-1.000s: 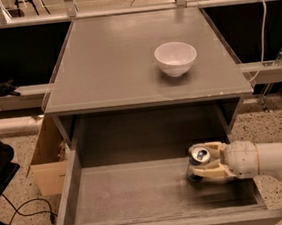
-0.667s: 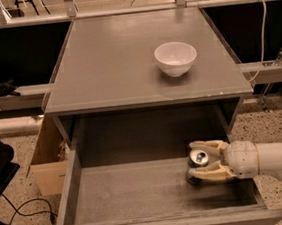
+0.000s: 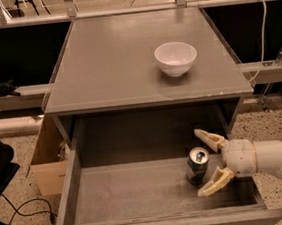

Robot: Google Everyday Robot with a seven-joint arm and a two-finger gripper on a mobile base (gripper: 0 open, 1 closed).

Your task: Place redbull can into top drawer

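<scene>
The drawer (image 3: 129,192) is pulled wide open below the table (image 3: 105,63), and the can (image 3: 197,167) stands upright on its flat bottom, over in the right half, near the right wall. Pull-tab top faces up, silver and blue sides showing. The gripper (image 3: 203,162) reaches in from the right, down inside the drawer. Its fingers (image 3: 210,139) are spread wide apart, one behind the can and one in front, and the can sits between them with nothing clamped on it. The white arm (image 3: 266,154) runs off to the right edge. Up on the table, a white bowl (image 3: 175,58) sits right of centre, well apart from the can. A cardboard box (image 3: 46,157) stands on the floor left of the drawer
</scene>
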